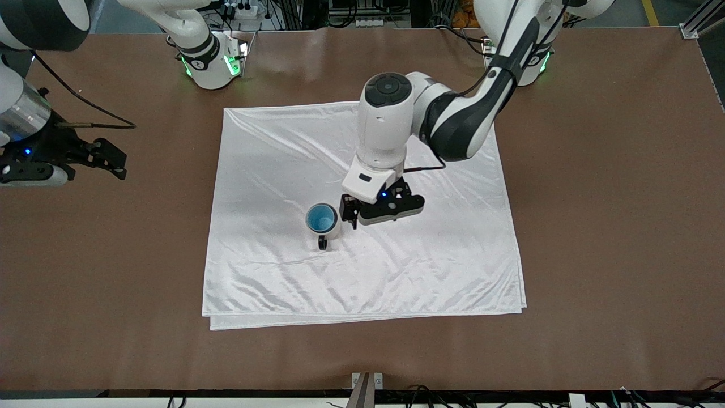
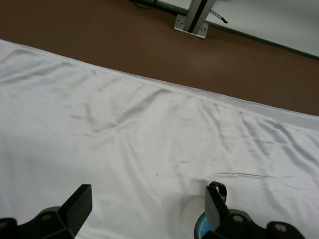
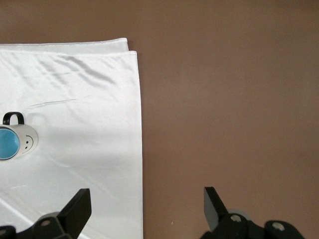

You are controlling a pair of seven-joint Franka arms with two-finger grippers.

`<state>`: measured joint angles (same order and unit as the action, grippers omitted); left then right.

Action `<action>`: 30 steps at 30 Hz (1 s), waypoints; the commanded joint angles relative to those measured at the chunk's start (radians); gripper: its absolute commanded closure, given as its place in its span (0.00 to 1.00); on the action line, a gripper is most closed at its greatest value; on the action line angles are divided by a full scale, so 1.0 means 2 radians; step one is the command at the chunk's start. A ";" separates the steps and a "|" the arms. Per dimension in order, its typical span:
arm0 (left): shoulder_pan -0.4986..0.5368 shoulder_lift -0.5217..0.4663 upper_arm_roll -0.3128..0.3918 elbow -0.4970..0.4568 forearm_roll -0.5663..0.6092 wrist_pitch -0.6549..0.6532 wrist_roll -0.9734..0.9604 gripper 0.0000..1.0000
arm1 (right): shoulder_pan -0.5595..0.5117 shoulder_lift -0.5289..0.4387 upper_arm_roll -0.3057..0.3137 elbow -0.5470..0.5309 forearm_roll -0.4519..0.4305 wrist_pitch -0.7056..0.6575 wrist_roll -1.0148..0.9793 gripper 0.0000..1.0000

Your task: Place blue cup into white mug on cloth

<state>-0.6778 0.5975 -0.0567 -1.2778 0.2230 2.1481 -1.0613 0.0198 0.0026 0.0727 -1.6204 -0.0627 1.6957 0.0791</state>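
The white mug (image 1: 333,231) stands upright on the cloth (image 1: 396,272), its dark handle pointing toward the front camera. The blue cup (image 1: 320,219) sits inside the mug; only its blue inside shows. My left gripper (image 1: 382,211) hangs open well above the cloth, beside the mug on the side toward the left arm's end, with nothing between its fingers. In the left wrist view, the left gripper (image 2: 148,191) spans bare cloth (image 2: 124,139), with the mug (image 2: 192,214) and blue cup (image 2: 202,228) by one finger. My right gripper (image 1: 112,158) waits open over bare table at the right arm's end.
The brown table (image 1: 595,226) surrounds the cloth on all sides. A small metal bracket (image 1: 367,381) sits at the table's edge nearest the front camera. The right wrist view shows the right gripper (image 3: 147,196), the cloth's doubled edge (image 3: 132,99) and the mug (image 3: 27,139).
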 commanded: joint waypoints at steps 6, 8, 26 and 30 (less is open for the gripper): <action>0.057 -0.059 -0.002 -0.013 0.003 -0.066 0.106 0.00 | -0.015 -0.025 0.014 -0.017 0.008 -0.003 0.009 0.00; 0.070 -0.066 -0.003 -0.015 0.003 -0.082 0.128 0.00 | -0.016 -0.029 0.013 -0.016 0.030 -0.003 0.009 0.00; 0.192 -0.111 -0.006 -0.017 -0.036 -0.167 0.275 0.00 | -0.014 -0.030 0.009 -0.016 0.059 -0.038 0.009 0.00; 0.213 -0.122 -0.006 -0.018 -0.061 -0.179 0.305 0.00 | -0.013 -0.032 0.009 -0.017 0.060 -0.039 0.009 0.00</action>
<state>-0.3049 0.4072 -0.0576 -1.2811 0.1648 1.8220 -0.5263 0.0046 -0.0254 0.0807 -1.6226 0.0335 1.6235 0.0851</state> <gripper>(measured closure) 0.000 0.000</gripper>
